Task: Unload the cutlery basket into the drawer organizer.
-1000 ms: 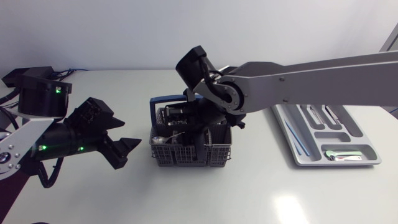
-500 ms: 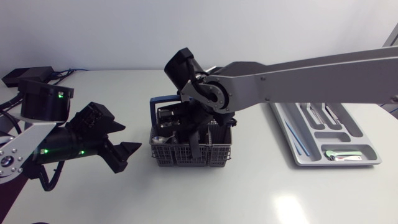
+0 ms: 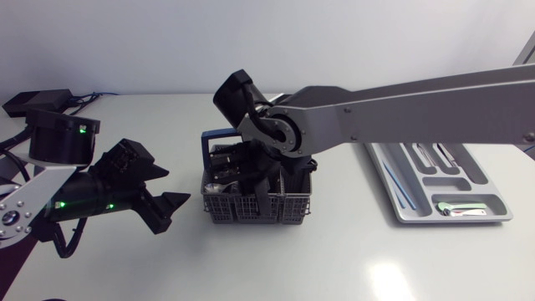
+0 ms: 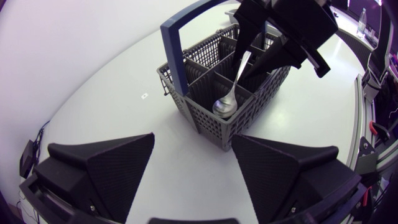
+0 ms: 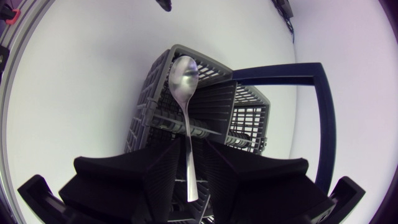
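1. A spoon [image 5: 184,81], in the cutlery basket [image 3: 251,209] at the centre of the table [image 3: 334,259], is between the open right jaws.
2. The left jaws are spread, empty.
3. Some cutlery [image 3: 464,210] is laid in the right-hand drawer organizer [image 3: 414,216].

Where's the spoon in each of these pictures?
Head view: spoon barely shows, low in the basket under the right arm.
Left wrist view: bowl-down in the basket's near compartment.
Right wrist view: between the right hand's open fingers, bowl ahead.
Shared landmark: basket's blue handle.
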Available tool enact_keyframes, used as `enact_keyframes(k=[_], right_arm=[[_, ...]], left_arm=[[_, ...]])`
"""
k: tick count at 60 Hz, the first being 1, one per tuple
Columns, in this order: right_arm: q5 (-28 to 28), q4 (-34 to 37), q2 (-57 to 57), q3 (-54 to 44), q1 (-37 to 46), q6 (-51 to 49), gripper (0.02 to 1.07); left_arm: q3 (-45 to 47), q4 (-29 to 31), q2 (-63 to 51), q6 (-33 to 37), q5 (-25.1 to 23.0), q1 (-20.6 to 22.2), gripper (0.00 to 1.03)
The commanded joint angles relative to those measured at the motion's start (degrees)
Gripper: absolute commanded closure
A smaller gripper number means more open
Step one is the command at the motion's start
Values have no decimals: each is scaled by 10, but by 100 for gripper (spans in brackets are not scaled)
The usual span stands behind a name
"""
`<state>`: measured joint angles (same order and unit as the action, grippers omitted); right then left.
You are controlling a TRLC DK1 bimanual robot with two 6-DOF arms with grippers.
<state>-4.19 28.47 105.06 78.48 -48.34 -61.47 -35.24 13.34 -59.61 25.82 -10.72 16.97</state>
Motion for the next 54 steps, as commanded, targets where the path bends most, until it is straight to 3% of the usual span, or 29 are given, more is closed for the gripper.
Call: enact_keyframes(k=[1,39,54], right_arm=[[-4,19,32,-5,-9,1,75],[-86,-60,35,-74,-35,8,79],[-109,-111,22,-127,-47,18,95]], left_arm=[[16,-5,2,16,-7,-5,16],[18,-5,2,16,-8,-6,16],[18,-5,2,16,-8,-6,16]])
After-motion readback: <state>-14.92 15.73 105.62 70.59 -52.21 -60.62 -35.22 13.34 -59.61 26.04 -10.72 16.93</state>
